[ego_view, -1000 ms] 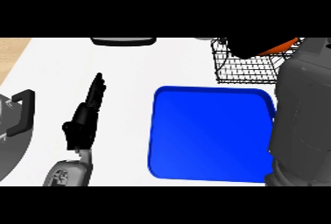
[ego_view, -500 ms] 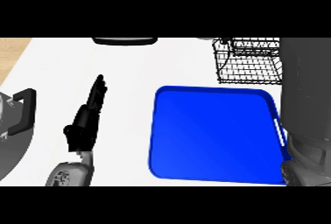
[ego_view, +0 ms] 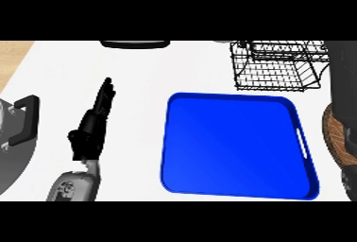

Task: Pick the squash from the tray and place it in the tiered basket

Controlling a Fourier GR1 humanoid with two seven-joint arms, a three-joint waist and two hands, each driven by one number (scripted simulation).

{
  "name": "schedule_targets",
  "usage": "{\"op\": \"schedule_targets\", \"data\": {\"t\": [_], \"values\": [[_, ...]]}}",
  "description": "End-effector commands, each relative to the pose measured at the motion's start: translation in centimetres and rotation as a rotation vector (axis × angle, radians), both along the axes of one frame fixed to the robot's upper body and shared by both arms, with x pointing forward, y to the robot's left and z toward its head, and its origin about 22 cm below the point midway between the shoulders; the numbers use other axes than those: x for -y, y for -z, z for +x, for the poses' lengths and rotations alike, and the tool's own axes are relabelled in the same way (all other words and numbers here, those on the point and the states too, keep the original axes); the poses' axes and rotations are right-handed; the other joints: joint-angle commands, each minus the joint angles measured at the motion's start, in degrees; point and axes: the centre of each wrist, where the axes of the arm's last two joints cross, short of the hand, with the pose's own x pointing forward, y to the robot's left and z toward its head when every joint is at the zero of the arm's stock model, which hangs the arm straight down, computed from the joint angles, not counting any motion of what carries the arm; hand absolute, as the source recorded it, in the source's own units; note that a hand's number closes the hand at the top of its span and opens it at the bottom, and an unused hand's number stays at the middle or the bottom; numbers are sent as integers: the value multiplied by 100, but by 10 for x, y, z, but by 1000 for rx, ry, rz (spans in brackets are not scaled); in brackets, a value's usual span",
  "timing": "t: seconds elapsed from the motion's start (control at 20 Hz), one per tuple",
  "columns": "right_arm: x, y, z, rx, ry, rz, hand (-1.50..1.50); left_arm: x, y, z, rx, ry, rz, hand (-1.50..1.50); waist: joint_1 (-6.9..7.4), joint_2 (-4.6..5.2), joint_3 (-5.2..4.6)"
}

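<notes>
The blue rectangular plastic tray (ego_view: 237, 146) is lying bare, and no squash is showing. At ten o'clock of it the left robot hand (ego_view: 94, 120) is resting, fingers straight. At one o'clock the black wire tiered basket (ego_view: 277, 66) is standing. Seemingly placing is underway; releasing comes next.

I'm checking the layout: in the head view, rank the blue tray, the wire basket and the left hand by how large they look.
1. Blue tray, clearly the largest.
2. Wire basket, partly cut off by the view's edge.
3. Left hand, long but narrow, so it covers the least area.
</notes>
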Motion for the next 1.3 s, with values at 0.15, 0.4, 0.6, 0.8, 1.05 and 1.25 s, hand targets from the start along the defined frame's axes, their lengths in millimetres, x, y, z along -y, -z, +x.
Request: {"op": "schedule_targets", "data": {"t": [0.15, 0.4, 0.6, 0.8, 1.05, 1.25], "values": [[28, 29, 20, 6, 101, 185, 150, 1, 0, -7, -8, 16, 1, 0, 52, 7, 3], [40, 57, 25, 40, 61, 364, -150, 3, -7, 6, 9, 3, -14, 0, -7, 5, 3], [55, 54, 23, 110, 48, 481, -150, -11, -11, -9, 2, -19, 6, 0, -4, -23, 4], [83, 16, 13, 328, 128, 580, -150, -14, 2, -10, 10, -5, -2, 0, 5, -17, 3], [130, 11, -16, 378, 282, 630, -150, 6, 3, -8, -21, -27, -8, 0, -177, -70, 2], [181, 28, -48, 454, 329, 758, -150, -8, 3, -11, -9, -32, 8, 0, -225, -80, 5]]}}
